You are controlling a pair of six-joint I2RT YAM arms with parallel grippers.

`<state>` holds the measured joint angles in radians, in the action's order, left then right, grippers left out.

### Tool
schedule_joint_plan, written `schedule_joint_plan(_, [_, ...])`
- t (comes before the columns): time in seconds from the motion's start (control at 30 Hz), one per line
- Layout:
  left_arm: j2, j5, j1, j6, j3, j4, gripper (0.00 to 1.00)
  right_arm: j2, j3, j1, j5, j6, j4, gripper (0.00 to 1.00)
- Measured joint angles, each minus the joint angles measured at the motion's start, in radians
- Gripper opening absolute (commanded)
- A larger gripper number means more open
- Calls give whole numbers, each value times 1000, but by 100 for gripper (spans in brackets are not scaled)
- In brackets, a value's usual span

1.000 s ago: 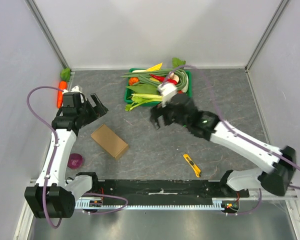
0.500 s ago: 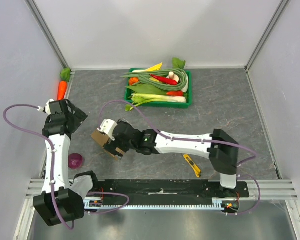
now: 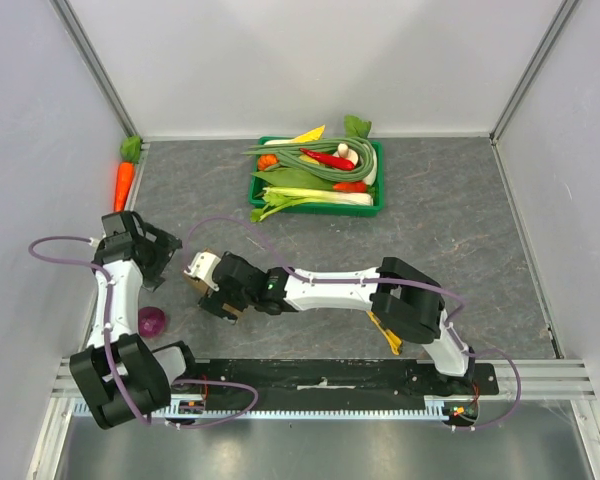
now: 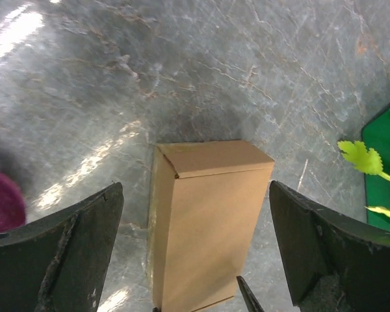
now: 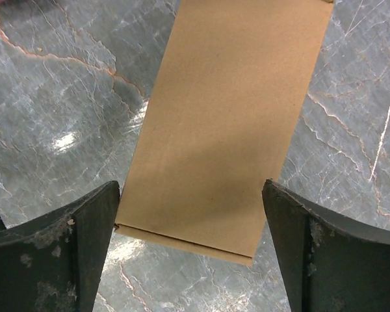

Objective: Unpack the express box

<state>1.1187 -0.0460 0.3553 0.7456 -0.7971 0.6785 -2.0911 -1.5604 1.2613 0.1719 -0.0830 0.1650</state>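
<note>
Right wrist camera looks straight down on the express box [image 5: 227,123], a plain brown carton lying flat on the grey marbled tabletop [image 5: 65,78]. The right gripper [image 5: 190,188] is spread wide above it. Its two dark fingers [image 5: 58,247] stand on either side of the box's near end, with the carton between them. Whether either pad touches the cardboard cannot be told.

From the top external view, the box sits in the left half of the tabletop, nearer the near edge than the far one. It is mostly hidden under the right arm, which reaches across from its base.

The left gripper [image 4: 195,188] is also spread apart and holds nothing. It hangs just beside the box on the side toward the left edge, and its camera shows the carton's closed end flap between its fingers.

A purple round vegetable [image 3: 152,322] lies near the near-left corner. A carrot [image 3: 124,180] lies against the left edge toward the far-left corner. A green tray [image 3: 379,205] of vegetables sits at the middle of the far edge. A yellow utility knife [image 3: 388,338] lies near the near edge, partly under the right arm.
</note>
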Motion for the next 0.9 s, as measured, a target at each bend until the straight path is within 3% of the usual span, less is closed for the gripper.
schedule_joint_plan(0.3, [66,-225,3,-5,85,-142,87,-11,32,0,50,9,-26,98])
schedule_joint_plan(0.53, [132,-463,-10,-38,169,-265,75,145,258,0,134,-19,-46,94])
schedule_joint_plan(0.67, [138,-536,-76,-40,185,-326,75,239,374,-1,166,-69,-37,94])
schedule_joint_plan(0.9, [146,-529,-205,-40,181,-381,80,345,457,-2,186,-153,40,98])
